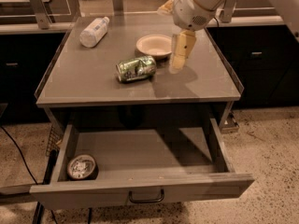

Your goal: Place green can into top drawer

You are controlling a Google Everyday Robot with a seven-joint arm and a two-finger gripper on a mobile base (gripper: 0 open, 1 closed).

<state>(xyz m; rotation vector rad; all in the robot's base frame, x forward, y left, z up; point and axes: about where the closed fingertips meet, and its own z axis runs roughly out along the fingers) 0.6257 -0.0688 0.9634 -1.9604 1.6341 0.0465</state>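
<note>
The green can [136,68] lies on its side on the grey cabinet top [93,80], left of centre, dented. My gripper [180,55] hangs above the top just right of the can, its yellowish fingers [183,48] pointing down, a short gap away from the can and in front of the bowl. It holds nothing that I can see. The top drawer [140,192] stands pulled open below, with its dark bar handle [146,197] facing me.
A white bowl [154,45] sits behind the can. A white plastic bottle [94,31] lies at the back left. A round silver-topped can [81,166] sits in the drawer's front left corner. Dark cabinets stand behind.
</note>
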